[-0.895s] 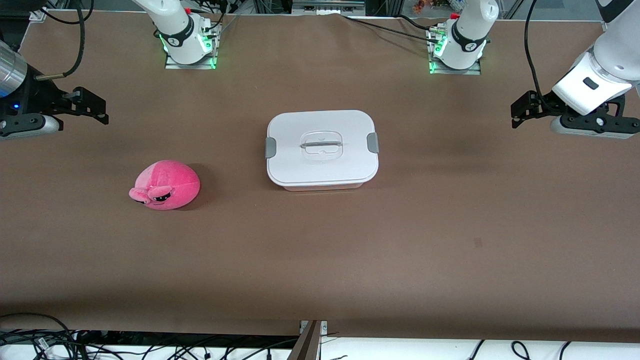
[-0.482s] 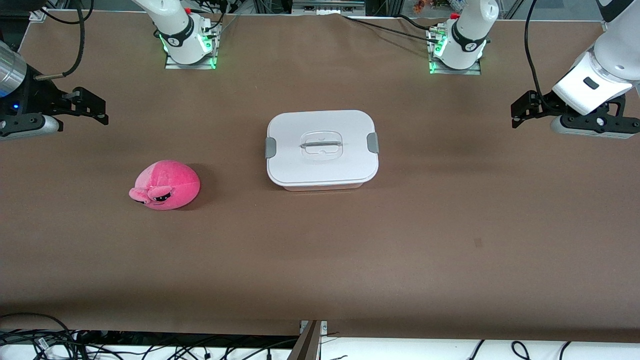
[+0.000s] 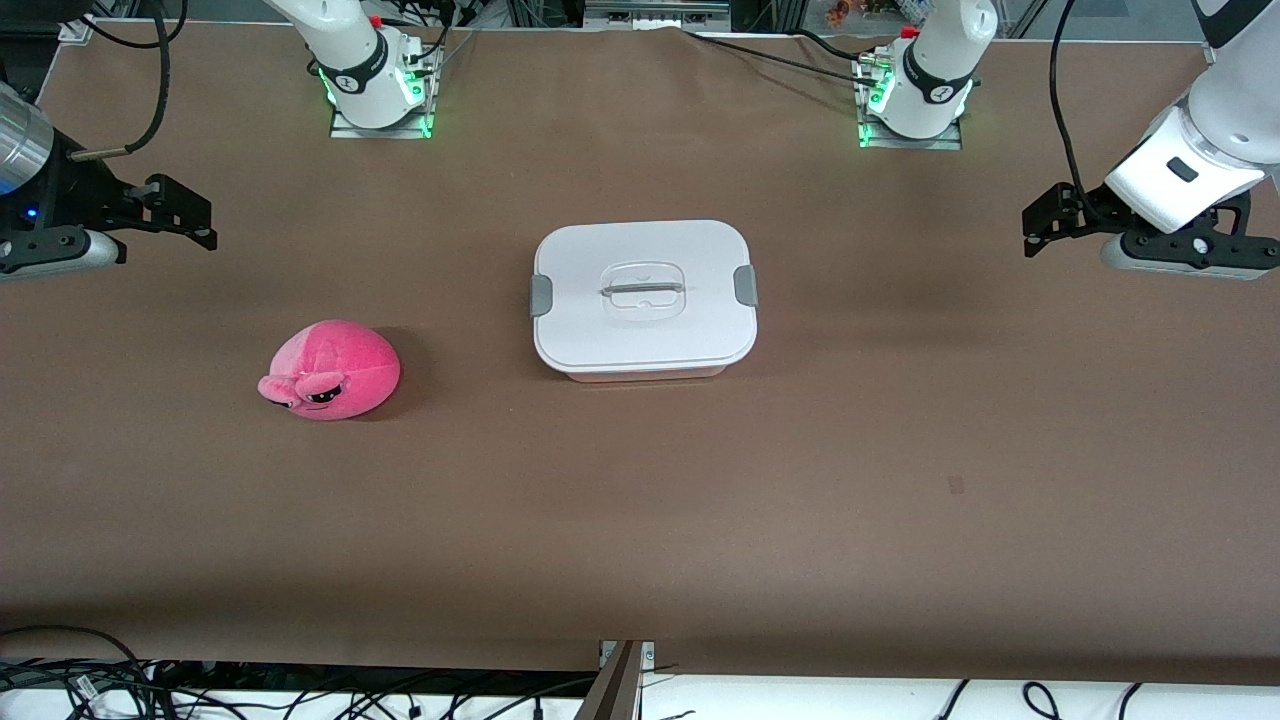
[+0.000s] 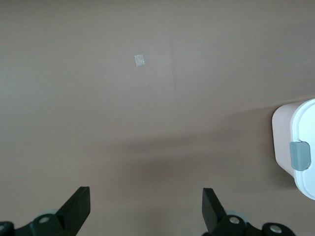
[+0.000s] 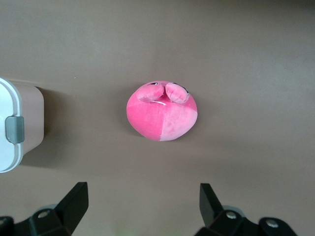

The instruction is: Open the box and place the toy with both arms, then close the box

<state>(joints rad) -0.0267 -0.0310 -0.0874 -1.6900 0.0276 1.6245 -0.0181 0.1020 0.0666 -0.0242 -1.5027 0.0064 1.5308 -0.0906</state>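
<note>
- We see the right gripper (image 3: 205, 222) up in the air over the table's (image 3: 640, 520) edge at the right arm's end, fingers (image 5: 74, 201) wide apart and holding nothing.
- The pink plush toy (image 3: 330, 369) lies on the table, toward the right arm's end, well apart from the box and a little nearer to the front camera.
- The box (image 3: 643, 297) stands in the middle, its white lid (image 3: 690, 330) on, grey clips (image 3: 541, 295) at both ends.
- The left gripper (image 3: 1035, 220) hangs over the left arm's end, fingers (image 4: 78, 209) apart, empty.

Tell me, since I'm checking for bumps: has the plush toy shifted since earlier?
No. The plush toy lies equally spaced from the lidded box throughout.
</note>
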